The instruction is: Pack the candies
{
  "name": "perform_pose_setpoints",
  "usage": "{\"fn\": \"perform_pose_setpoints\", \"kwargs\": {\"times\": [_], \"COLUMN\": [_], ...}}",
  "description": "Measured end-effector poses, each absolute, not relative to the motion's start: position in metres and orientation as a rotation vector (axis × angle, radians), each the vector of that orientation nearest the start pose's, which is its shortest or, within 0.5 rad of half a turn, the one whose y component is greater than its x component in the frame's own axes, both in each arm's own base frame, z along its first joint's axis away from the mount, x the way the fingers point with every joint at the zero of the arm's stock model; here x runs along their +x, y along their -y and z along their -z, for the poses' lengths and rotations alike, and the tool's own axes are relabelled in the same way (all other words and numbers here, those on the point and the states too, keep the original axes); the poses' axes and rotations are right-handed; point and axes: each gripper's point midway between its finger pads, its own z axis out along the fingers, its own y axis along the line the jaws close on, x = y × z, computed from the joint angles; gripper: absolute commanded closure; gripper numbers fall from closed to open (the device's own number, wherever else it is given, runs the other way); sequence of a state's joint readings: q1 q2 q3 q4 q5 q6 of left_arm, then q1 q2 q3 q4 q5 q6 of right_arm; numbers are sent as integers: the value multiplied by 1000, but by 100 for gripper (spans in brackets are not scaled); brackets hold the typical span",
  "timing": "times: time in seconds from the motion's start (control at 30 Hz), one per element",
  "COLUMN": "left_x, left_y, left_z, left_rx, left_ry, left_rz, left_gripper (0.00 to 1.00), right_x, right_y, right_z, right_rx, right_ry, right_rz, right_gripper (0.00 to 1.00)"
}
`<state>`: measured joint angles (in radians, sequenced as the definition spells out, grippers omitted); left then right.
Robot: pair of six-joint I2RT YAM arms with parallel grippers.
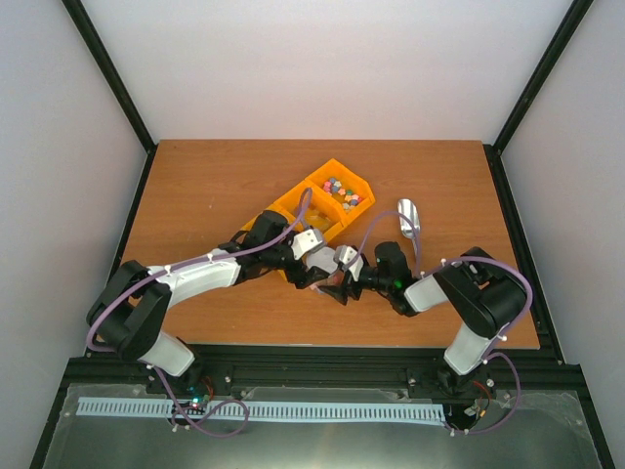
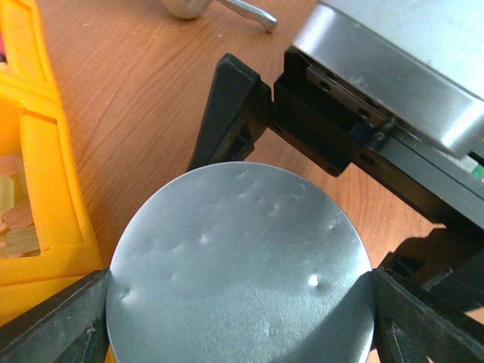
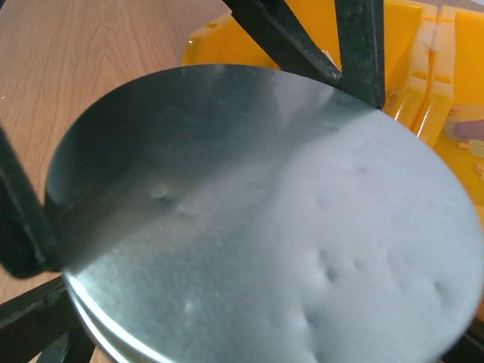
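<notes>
The candies (image 1: 342, 191), tiny mixed-colour sweets, lie in the far compartment of the orange bin (image 1: 314, 208). Both arms meet just in front of the bin. A round silver lid (image 2: 242, 265) with small dents fills the left wrist view. My left gripper (image 2: 242, 302) is shut on it, a finger pressed against each side of its rim. The jar under the lid is hidden. My right gripper (image 3: 249, 333) reaches in from the opposite side. Its fingers (image 2: 227, 113) stand wide, straddling the far part of the same lid (image 3: 272, 227), and it is open.
A metal scoop (image 1: 408, 217) lies on the wooden table (image 1: 215, 176) to the right of the bin. The bin's near wall (image 2: 45, 181) is close on the left of the lid. Black frame posts and white walls bound the table.
</notes>
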<state>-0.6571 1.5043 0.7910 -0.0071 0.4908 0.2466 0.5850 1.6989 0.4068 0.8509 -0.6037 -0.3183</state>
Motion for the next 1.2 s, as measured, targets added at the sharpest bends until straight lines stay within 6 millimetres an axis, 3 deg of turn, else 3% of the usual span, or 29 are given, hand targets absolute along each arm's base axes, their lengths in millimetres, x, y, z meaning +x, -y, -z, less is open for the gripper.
{"fn": "perform_pose_setpoints", "kwargs": {"times": [0.13,0.3,0.9,0.97,1.1,1.2], "left_x": [267,266,232,228,225,228], "left_y": [306,305,300,299,298,300], "left_z": [-112,-111,-110,-110,-110,-111], "left_rx": [1206,1243,1743,1785,1814,1767], "left_ry": [-1945,-1918,-1645,-1616,-1595,-1624], "left_rz": [771,759,754,759,767,781], "left_gripper": [39,39,38,38,39,39], "right_x": [263,264,235,232,230,232], "right_y": [-290,-292,-298,-298,-298,-298], "right_z": [-62,-61,-61,-61,-61,-61], "right_rx": [-1195,-1203,-1404,-1422,-1438,-1427], "right_ry": [-1620,-1608,-1438,-1425,-1415,-1430], "right_rz": [-777,-775,-827,-834,-841,-844], "right_gripper": [26,41,66,61,15,2]}}
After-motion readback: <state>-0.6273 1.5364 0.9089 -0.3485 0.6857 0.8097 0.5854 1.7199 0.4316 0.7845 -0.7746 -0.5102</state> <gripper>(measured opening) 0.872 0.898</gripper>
